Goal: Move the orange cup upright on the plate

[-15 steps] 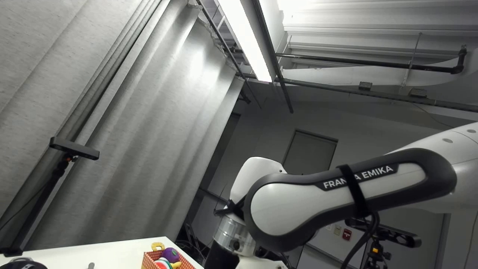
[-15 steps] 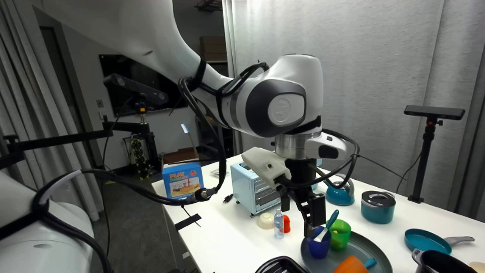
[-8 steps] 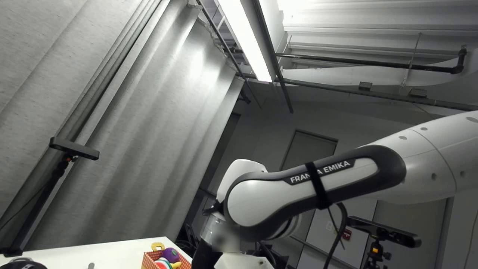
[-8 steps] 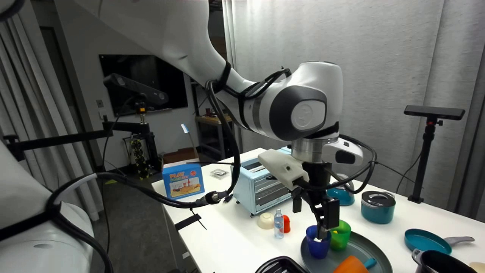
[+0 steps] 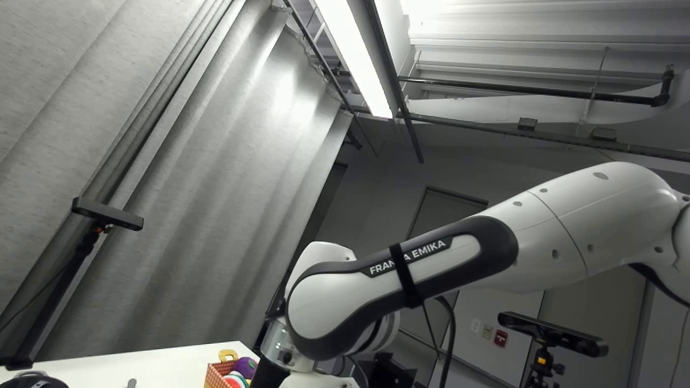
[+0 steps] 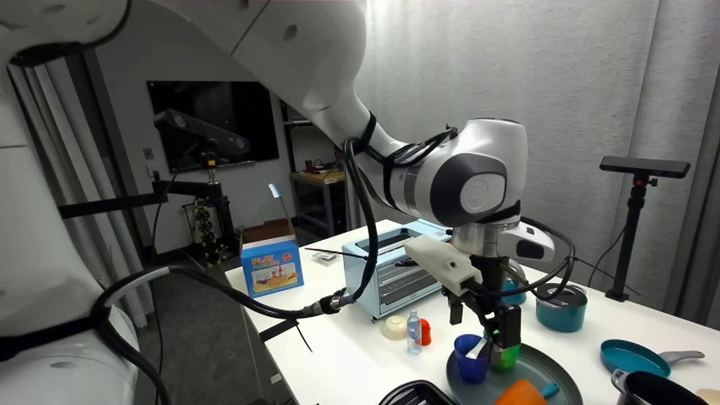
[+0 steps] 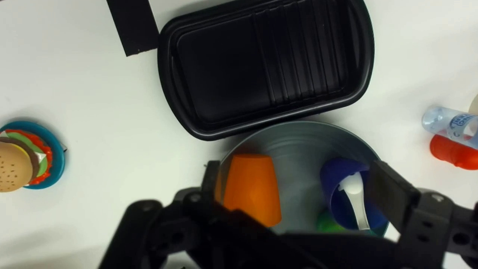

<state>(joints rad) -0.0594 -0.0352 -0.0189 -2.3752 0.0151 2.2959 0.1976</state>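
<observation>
The orange cup [image 7: 254, 186] lies on its side on the grey plate [image 7: 295, 149]. In an exterior view the orange cup [image 6: 520, 394] is cut off by the bottom edge, with a teal handle [image 6: 550, 390] beside it. The plate [image 6: 554, 374] also bears an upright blue cup [image 6: 471, 365] with a white-headed utensil [image 7: 353, 186] in it, and a green cup [image 6: 508, 360], partly hidden. My gripper [image 7: 301, 183] is open and empty above the plate. In the wrist view, one finger is beside the orange cup and one overlaps the blue cup. The gripper also shows in an exterior view [image 6: 478, 334].
A black tray [image 7: 227, 71] lies right beside the plate. A small bottle [image 6: 414, 334], a red item [image 6: 426, 332], a cream bowl [image 6: 395, 327] and a light-blue toaster oven [image 6: 388, 275] stand nearby. A teal pan [image 6: 633, 357], dark pot [image 6: 655, 388] and toy burger [image 7: 16, 164] are around.
The arm has reached further out over the plate, and the gripper has come lower, passing from beside the blue cup to in front of the green cup. The cups have not moved.
</observation>
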